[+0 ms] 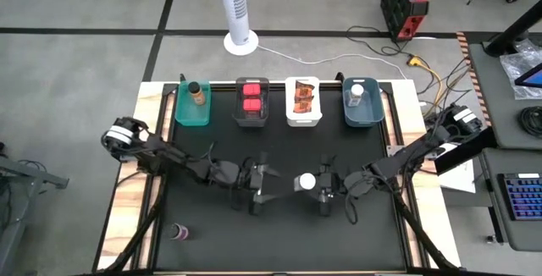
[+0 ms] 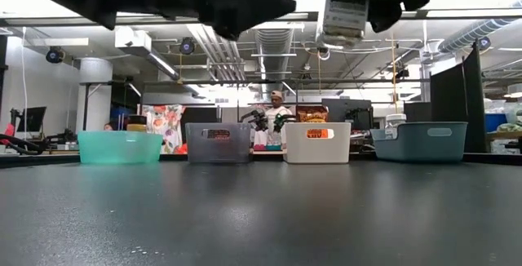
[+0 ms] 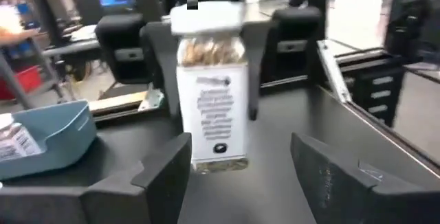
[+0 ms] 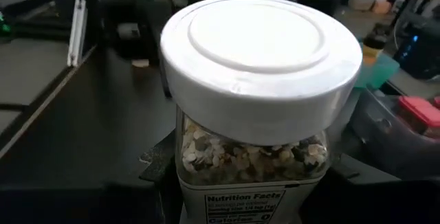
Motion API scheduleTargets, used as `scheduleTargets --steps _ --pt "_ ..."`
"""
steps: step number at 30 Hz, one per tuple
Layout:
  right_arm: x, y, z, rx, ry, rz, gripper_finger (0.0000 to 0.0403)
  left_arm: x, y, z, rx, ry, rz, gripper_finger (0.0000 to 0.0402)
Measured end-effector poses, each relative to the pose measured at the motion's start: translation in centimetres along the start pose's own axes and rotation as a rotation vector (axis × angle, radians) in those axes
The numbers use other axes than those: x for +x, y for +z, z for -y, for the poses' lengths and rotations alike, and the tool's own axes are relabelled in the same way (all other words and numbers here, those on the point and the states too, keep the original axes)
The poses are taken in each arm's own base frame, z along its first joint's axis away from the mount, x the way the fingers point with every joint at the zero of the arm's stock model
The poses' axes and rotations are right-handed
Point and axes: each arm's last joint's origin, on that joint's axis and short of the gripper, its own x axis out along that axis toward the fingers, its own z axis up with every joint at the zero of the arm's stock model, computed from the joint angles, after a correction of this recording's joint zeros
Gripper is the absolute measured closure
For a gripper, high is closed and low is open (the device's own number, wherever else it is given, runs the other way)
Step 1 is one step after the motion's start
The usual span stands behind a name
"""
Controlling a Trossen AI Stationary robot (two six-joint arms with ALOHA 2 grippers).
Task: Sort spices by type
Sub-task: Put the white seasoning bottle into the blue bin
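1. From above, a black table holds four bins in a row along its far edge: teal bin (image 1: 192,107), grey bin (image 1: 251,102), white bin (image 1: 303,102) and blue bin (image 1: 364,104).
2. The teal bin holds a dark-capped brown bottle (image 1: 196,93); the grey bin, two red square tubs (image 1: 251,98); the white bin, orange-brown flat packets (image 1: 304,98); the blue bin, a white-capped jar (image 1: 356,95).
3. At mid-table the right gripper (image 1: 325,195) grips a second white-capped clear jar (image 1: 306,181) of pale flakes, lifted off the table.
4. The right wrist view alone shows its lid (image 4: 261,59) close up.
5. The left gripper (image 1: 258,188) hangs just beside it, fingers wide apart and empty; the left wrist view shows the jar's label (image 3: 220,117) between them.
6. Only the overhead view shows a small purple dark-capped bottle (image 1: 179,232) lying near the table's front left.
7. The table-level view shows a person (image 2: 276,119) far behind the bins.
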Motion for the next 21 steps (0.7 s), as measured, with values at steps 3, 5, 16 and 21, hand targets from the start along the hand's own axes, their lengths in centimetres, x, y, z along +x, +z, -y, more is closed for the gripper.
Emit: scheduleTargets --steps 3,5,16,21 --pt "0.1 0.2 -0.1 -0.002 0.001 0.025 0.0209 0.8 -0.2 0.1 -0.029 0.019 0.003 0.0164" --pt "0.1 0.3 -0.1 0.000 0.003 0.033 0.0209 1.6 -0.6 0.1 -0.061 0.028 -0.008 0.0156" --pt "0.2 0.1 -0.2 -0.004 0.003 0.020 0.0209 4.0 -1.7 0.0 -0.051 0.122 -0.042 0.0066" --pt "0.2 0.1 -0.2 -0.011 0.002 0.019 0.0209 4.4 -1.4 -0.1 -0.059 0.119 -0.027 0.0062"
